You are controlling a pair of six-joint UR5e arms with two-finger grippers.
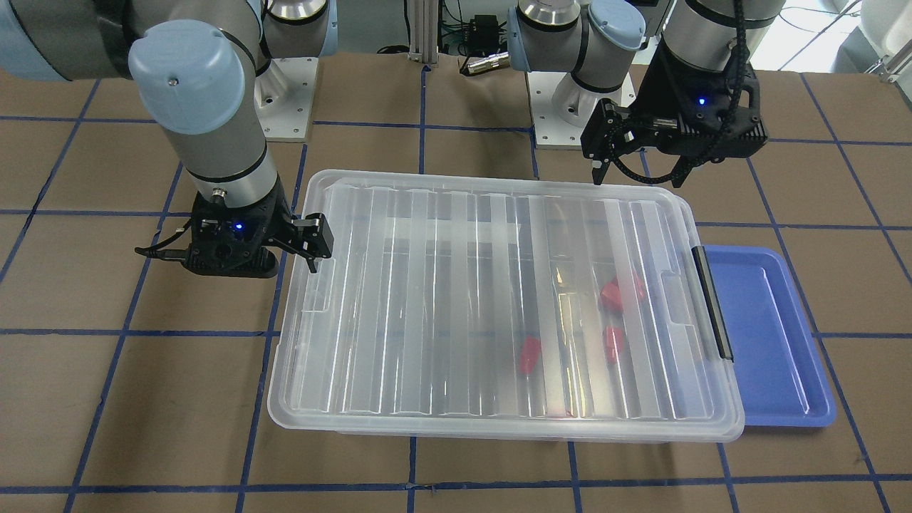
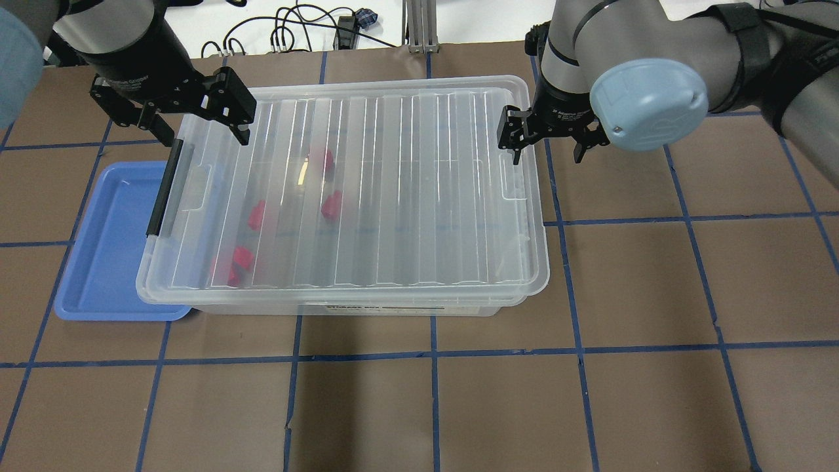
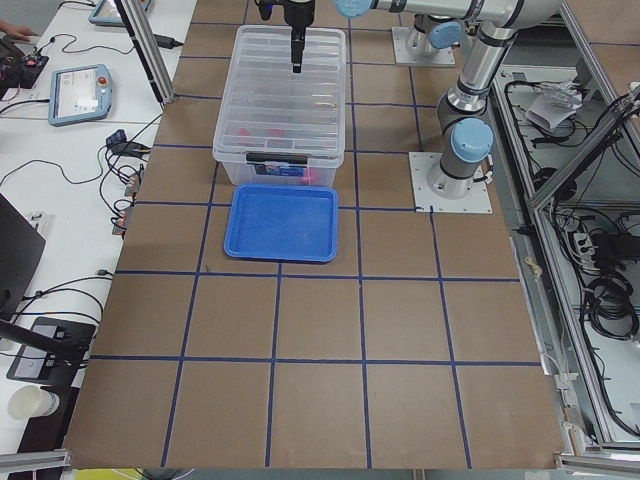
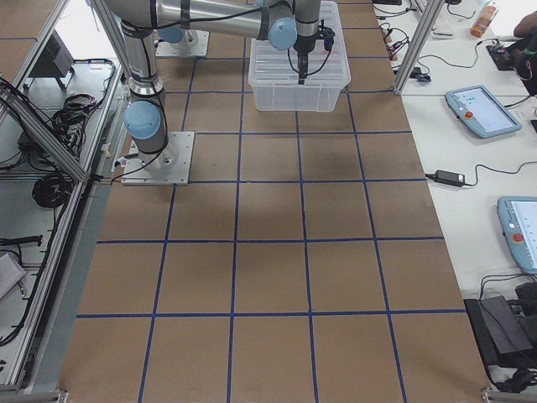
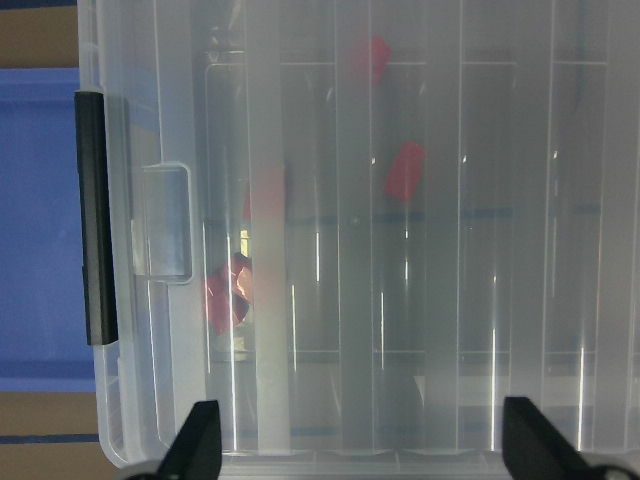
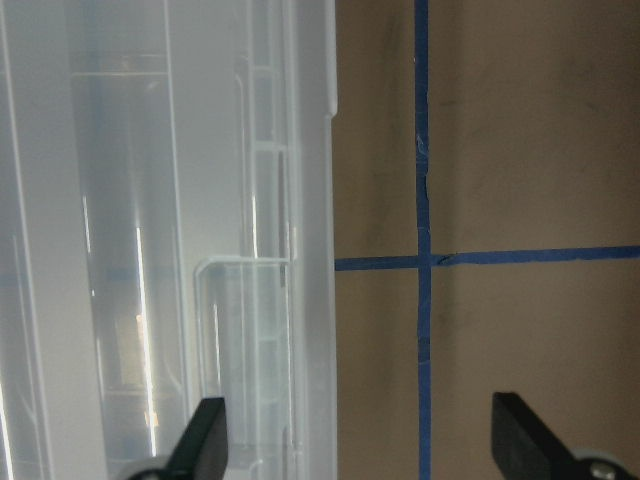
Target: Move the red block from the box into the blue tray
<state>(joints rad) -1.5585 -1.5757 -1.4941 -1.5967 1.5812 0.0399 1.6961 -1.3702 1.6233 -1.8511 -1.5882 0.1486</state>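
The box, a clear bin, stands on the table with its ridged lid on and its black latch bar at the tray end. Several red blocks show blurred through the lid, also in the left wrist view. The blue tray lies empty beside the latch end, partly under the box's rim. My left gripper is open and empty above the lid's back corner near the latch. My right gripper is open and empty at the opposite end, one finger over the rim, the other over the table.
The table is brown with blue tape grid lines. The arms' base plates stand behind the box. Cables and operator pendants lie beyond the table's edge opposite the base plates.
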